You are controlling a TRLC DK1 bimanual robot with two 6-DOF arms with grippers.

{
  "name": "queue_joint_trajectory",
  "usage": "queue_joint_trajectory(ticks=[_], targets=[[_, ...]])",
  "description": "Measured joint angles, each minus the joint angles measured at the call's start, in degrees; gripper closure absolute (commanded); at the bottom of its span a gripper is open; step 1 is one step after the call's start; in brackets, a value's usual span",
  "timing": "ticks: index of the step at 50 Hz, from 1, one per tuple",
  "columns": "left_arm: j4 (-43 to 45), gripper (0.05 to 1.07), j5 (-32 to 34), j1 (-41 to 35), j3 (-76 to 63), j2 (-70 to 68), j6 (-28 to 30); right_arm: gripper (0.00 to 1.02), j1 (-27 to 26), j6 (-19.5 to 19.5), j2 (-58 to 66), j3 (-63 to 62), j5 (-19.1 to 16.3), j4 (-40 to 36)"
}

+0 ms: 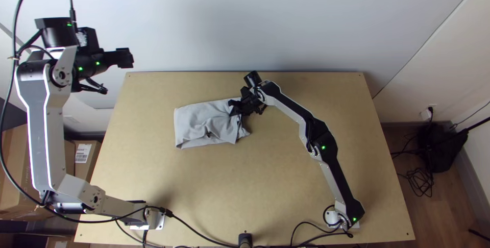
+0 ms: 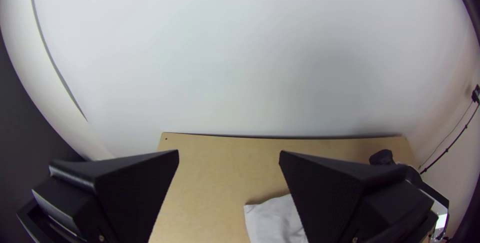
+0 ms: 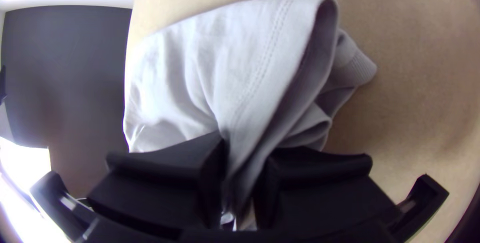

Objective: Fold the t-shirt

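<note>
Here's the pale t-shirt (image 1: 191, 124), folded but rumpled on the table (image 1: 275, 181); the right gripper (image 3: 241, 165) is nearly closed, pinching its stitched edge! The left gripper (image 2: 229, 154) hangs wide open and empty. Probably a late fold; next, lay that edge flat.

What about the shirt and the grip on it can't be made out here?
Right wrist view: pinched part of the t-shirt, hidden between the fingers of the right gripper.
Top view: layer count, hidden under the upper cloth.
Top view: dark spot on it, too small to identify.
Left wrist view: much of it, cut off by the bottom edge and left gripper.
</note>
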Motion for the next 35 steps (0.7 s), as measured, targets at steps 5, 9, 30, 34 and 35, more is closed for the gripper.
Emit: queue_joint_trajectory(ticks=[5,9,30,34,35], targets=[[0.02,0.1,1.18,2.86,-0.92,-0.87,0.85,1.0,-1.03,-1.66,-0.02,-0.02,-0.09,-1.84],[0.0,0.1,1.36,4.63,-2.27,-1.57,1.4,1.0,-2.47,-3.13,-0.48,-1.55,-0.76,-2.05],[-0.35,0.1,3.1,8.48,-3.89,-1.88,3.23,1.0,-24.74,-10.14,-10.91,-18.91,-0.83,-0.44],[-0.33,0.1,3.52,8.5,-3.91,-1.88,3.39,1.0,-29.18,-10.75,-11.98,-20.52,-0.7,0.04],[-0.31,0.1,4.04,8.63,-3.91,-1.88,3.43,1.0,-30.29,-10.91,-12.2,-20.83,-0.68,0.2]])
